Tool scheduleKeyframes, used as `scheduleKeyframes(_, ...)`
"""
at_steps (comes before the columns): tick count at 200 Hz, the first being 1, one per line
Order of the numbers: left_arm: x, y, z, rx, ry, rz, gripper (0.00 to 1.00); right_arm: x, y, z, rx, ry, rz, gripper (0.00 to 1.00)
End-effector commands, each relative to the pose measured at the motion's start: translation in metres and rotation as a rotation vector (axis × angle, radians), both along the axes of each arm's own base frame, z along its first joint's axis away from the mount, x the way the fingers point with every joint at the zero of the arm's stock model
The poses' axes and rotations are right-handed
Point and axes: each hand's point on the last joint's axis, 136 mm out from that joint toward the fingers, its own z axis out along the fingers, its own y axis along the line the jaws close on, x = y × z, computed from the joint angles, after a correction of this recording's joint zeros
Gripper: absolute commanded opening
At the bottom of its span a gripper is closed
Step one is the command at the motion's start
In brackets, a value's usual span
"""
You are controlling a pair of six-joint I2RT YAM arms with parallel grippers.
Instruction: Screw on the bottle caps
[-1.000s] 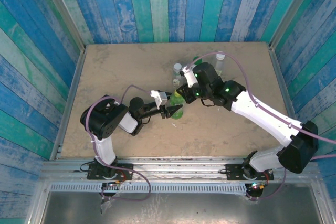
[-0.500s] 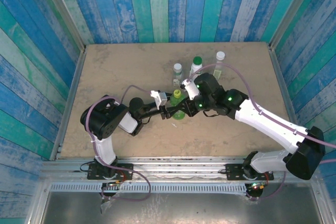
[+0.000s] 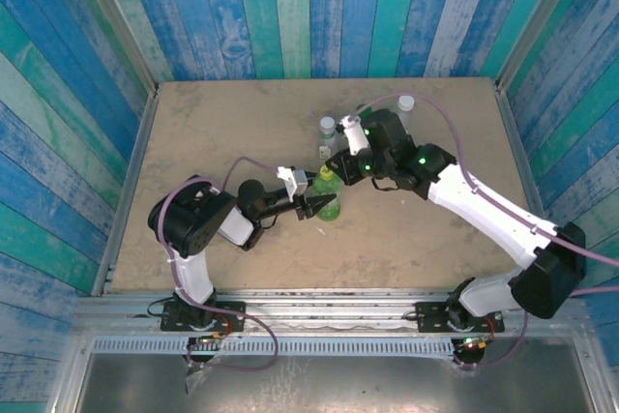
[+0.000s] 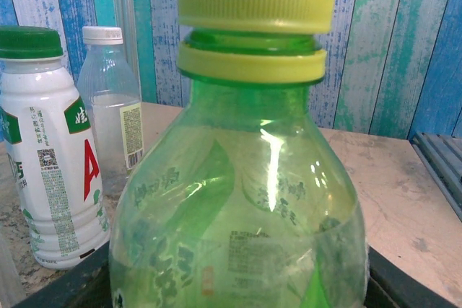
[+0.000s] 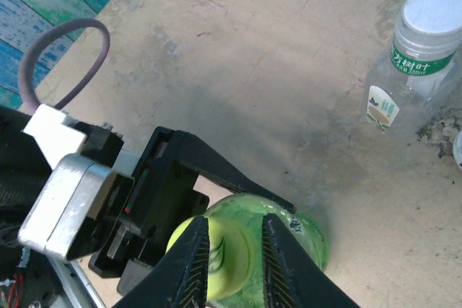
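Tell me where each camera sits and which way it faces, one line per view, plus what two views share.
Top external: above and behind the arms, looking down at the table; both arms show, left gripper around the green bottle, right gripper by its cap.
Left wrist: low, looking level past the green bottle to the right wall; dark finger edges in the bottom corners.
Right wrist: above, looking down; its two fingers over the cap.
Shared: both wrist views show the green bottle and cap.

Bright, even light; soft shadows; glare on grn bottle [image 4: 245,178].
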Motion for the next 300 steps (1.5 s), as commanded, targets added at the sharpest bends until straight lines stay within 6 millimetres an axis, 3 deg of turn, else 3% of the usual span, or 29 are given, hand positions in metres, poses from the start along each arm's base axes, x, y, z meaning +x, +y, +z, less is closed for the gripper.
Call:
scheduleKeyframes(1, 0.001, -0.002, -0.004, 0.000, 0.008, -0.008, 0.56, -0.009, 0.000, -0.007, -0.021, 0.043, 0.048, 0.20)
scheduleKeyframes(38, 0.002, -0.002, -0.004, 0.009, 0.005, 0.003, 0.57, -0.048, 0.000, -0.021, 0.035, 0.147, 0.140, 0.16)
scheduleKeyframes(73, 0.002, -0.002, -0.003, 0.003, 0.004, 0.000, 0.57, -0.071, -0.001, -0.015, 0.078, 0.153, 0.189, 0.16)
scheduleKeyframes(90, 0.002, -0.002, -0.003, 0.004, 0.005, -0.002, 0.57, -0.066, -0.005, -0.005, 0.082, 0.103, 0.160, 0.17)
scheduleKeyframes(128, 0.000, -0.002, -0.003, 0.009, 0.000, -0.007, 0.57, -0.025, -0.016, 0.015, 0.072, -0.028, 0.019, 0.31)
scheduleKeyframes(167, 0.000, -0.002, -0.003, 0.008, -0.003, -0.008, 0.57, -0.006, -0.001, 0.005, 0.047, 0.015, 0.062, 0.27)
scheduleKeyframes(194, 0.000, -0.001, -0.001, 0.008, -0.006, -0.005, 0.57, -0.015, -0.002, -0.008, 0.010, 0.073, 0.107, 0.21)
scheduleKeyframes(221, 0.000, -0.001, 0.001, 0.003, -0.008, -0.004, 0.57, -0.045, -0.004, -0.018, 0.040, 0.140, 0.165, 0.17)
scheduleKeyframes(252, 0.000, -0.002, -0.001, 0.006, -0.005, -0.004, 0.57, -0.077, 0.002, -0.013, 0.088, 0.158, 0.250, 0.16)
scheduleKeyframes(300, -0.001, -0.001, -0.002, 0.013, -0.015, -0.005, 0.57, -0.042, -0.017, 0.007, 0.057, 0.002, 0.084, 0.27)
